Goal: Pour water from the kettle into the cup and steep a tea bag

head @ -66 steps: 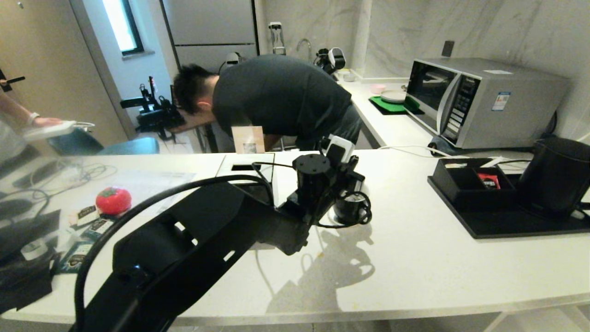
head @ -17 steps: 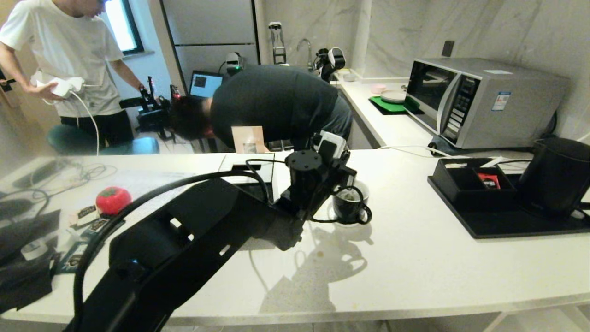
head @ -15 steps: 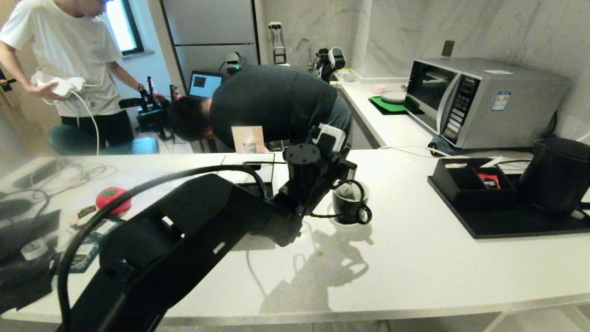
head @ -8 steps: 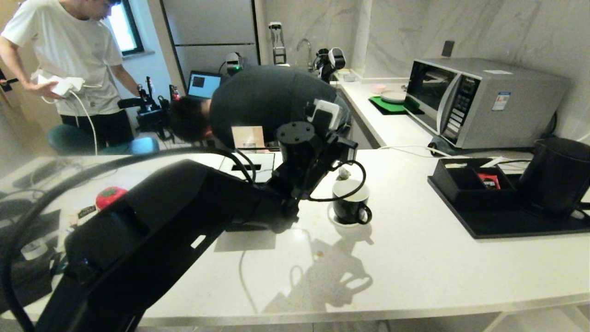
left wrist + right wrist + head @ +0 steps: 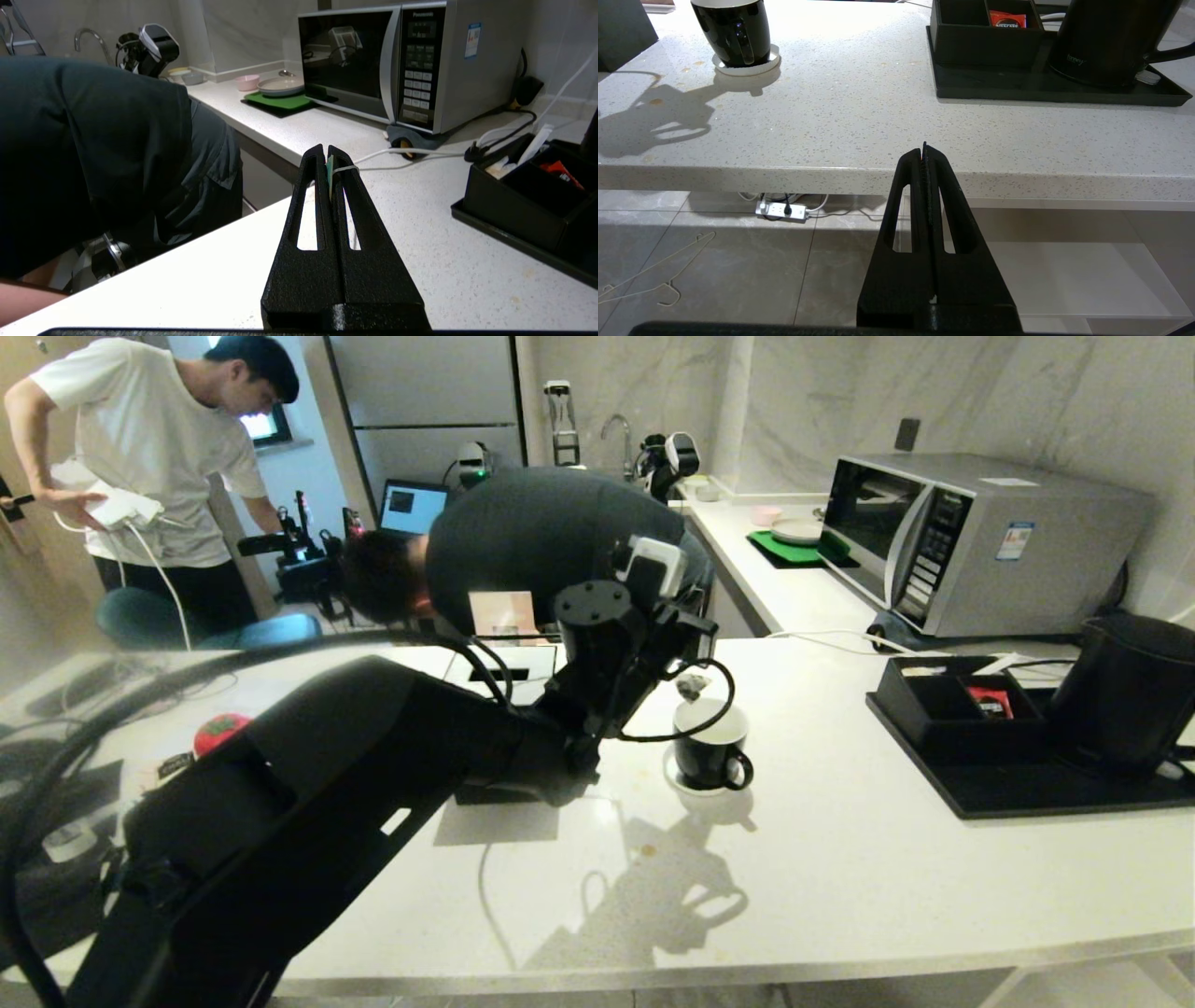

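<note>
Left gripper [image 5: 327,156] is seen pressed together at the fingertips, pinching a small greenish tag and a white string [image 5: 343,169] looped over one finger. In the head view the same gripper [image 5: 688,665] is held above the counter [image 5: 840,859], and the tea bag [image 5: 692,687] is hung from it just above the rim of the cup [image 5: 709,751], seemingly clear of the inside, though that is hard to judge from this angle. The cup is stood on its white saucer [image 5: 674,780], handle turned toward the robot. Water inside cannot be made out.

Well to the right, the kettle [image 5: 1125,695] is stood upright on a black tray [image 5: 1027,793], beside a compartmented black box [image 5: 943,709] holding a red sachet [image 5: 991,702]. A microwave [image 5: 971,537] is set behind.

Right gripper [image 5: 924,151] is held closed and empty, low in front of the counter edge.

Beyond the counter, one person in a dark shirt [image 5: 541,537] is bent over; another in a white shirt [image 5: 140,448] is stood at far left.
</note>
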Controlling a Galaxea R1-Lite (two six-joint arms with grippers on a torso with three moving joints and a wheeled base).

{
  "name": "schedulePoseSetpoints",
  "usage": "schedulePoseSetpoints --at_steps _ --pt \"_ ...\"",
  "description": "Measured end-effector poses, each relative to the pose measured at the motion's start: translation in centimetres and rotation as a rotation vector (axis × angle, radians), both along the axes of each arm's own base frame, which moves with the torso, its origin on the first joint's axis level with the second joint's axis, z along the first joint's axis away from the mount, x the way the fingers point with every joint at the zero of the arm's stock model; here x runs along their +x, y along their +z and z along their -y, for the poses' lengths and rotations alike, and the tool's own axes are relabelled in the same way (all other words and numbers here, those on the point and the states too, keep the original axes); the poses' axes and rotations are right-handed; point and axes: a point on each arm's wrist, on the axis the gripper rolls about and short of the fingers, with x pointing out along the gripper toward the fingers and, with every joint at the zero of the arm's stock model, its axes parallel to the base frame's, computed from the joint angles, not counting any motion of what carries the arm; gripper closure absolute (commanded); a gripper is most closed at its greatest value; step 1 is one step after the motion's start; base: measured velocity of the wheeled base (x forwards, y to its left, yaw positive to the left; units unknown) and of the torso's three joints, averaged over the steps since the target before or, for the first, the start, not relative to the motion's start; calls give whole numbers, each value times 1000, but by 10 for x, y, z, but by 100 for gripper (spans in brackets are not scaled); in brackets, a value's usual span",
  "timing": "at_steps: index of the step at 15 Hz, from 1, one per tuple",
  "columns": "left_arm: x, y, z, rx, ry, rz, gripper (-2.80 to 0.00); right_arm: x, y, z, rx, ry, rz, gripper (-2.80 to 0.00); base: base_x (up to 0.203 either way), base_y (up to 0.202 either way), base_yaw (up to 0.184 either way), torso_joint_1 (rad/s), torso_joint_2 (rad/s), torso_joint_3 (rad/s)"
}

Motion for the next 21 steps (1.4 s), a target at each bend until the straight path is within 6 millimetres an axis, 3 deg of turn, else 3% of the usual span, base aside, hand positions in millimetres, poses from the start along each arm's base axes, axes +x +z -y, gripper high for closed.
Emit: schedulePoseSetpoints --at_steps 7,17,21 --pt "6 -24 4 21 3 -27 0 0 0 0 0 1 0 0 0 0 0 0 0 0" --pt "17 -79 8 77 10 -97 0 0 0 0 1 2 0 0 0 0 0 0 0 0" --pt "18 -90 10 87 9 -110 0 0 0 0 0 2 0 0 0 0 0 0 0 0"
